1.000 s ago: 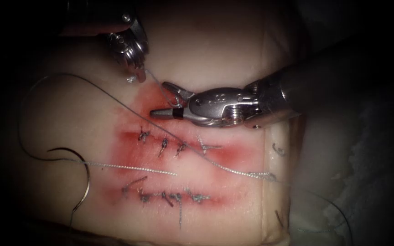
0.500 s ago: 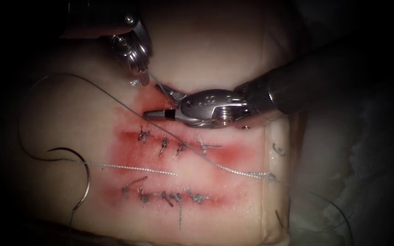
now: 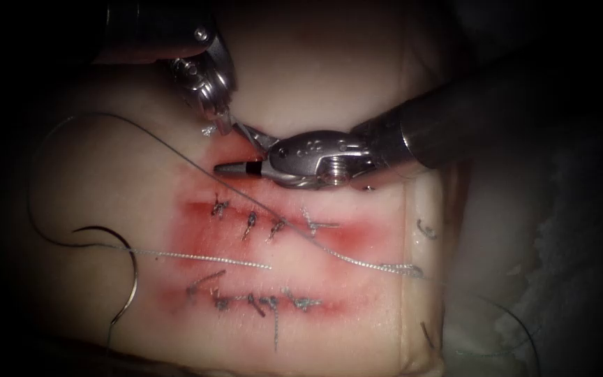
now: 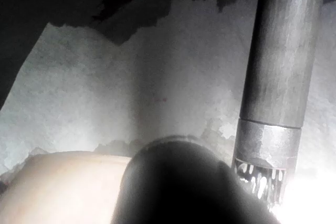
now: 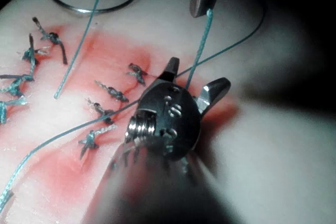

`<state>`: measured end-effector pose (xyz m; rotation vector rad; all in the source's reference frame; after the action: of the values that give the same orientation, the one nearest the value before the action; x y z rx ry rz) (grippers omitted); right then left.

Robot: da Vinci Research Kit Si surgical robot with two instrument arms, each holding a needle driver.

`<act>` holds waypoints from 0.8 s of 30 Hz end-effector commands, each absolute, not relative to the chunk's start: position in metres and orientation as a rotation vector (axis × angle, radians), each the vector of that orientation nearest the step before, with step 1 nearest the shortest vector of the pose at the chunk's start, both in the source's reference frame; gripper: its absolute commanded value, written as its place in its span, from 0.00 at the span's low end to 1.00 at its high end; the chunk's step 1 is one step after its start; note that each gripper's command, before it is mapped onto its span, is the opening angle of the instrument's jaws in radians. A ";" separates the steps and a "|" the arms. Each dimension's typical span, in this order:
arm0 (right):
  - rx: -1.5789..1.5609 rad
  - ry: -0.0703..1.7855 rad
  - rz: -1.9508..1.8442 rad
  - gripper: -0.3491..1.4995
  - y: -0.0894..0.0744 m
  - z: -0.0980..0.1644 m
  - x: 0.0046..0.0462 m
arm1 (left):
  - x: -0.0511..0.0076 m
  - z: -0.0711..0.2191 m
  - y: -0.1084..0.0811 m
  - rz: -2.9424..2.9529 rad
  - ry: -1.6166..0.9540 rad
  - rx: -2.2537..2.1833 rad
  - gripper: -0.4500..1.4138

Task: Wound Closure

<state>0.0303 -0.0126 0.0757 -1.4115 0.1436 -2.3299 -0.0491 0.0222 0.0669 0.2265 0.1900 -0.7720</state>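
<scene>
My left tool (image 3: 222, 124) comes down from the top, its jaws shut on the thread (image 3: 240, 132) above the upper stitched cut (image 3: 266, 225). My right tool (image 3: 233, 149) reaches in from the right with its jaws open, one on each side of that taut strand just below the left tool's tip. The right wrist view shows the same: the thread (image 5: 197, 51) runs from the left tool's tip (image 5: 202, 1) down between the right tool's (image 5: 198, 74) spread jaws. Neither tool holds the curved needle (image 3: 128, 269), which lies loose on the tissue to the left of the cuts, also seen as the needle (image 5: 89, 8).
Two stitched cuts cross the tissue (image 3: 329, 84), the upper one and a lower one (image 3: 259, 301), each with several knots and red fluid (image 3: 211, 202) around them. Long thread (image 3: 357, 262) loops over the tissue to its right edge. A tool shaft (image 4: 278, 66) stands over white cloth (image 4: 131, 77).
My right tool has moved left and slightly up, closing in on the left tool's tip, with its jaws still open around the thread. The left tool and the needle have barely moved.
</scene>
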 end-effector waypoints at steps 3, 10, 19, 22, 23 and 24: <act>-1.417 0.142 -2.327 0.71 -0.013 0.076 0.0313 | -0.0498 0.067 0.023 -0.773 0.186 0.224 0.00; -1.415 0.140 -2.326 0.53 -0.013 0.076 0.0315 | -0.0499 0.067 0.023 -0.773 0.186 0.225 0.00; -1.396 0.225 -2.265 0.23 -0.012 0.076 0.0317 | -0.0501 0.067 0.023 -0.773 0.187 0.225 0.00; -1.387 0.242 -2.246 0.14 -0.012 0.076 0.0317 | -0.0501 0.067 0.023 -0.773 0.187 0.225 0.00; -1.384 0.244 -2.249 0.12 -0.012 0.076 0.0317 | -0.0501 0.067 0.023 -0.773 0.187 0.225 0.00; -1.382 0.248 -2.244 0.10 -0.012 0.076 0.0317 | -0.0501 0.067 0.023 -0.773 0.187 0.225 0.00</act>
<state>0.0308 -0.0121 0.0760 -1.3748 0.2525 -2.2421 -0.0495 0.0219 0.0666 0.2283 0.1905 -0.7706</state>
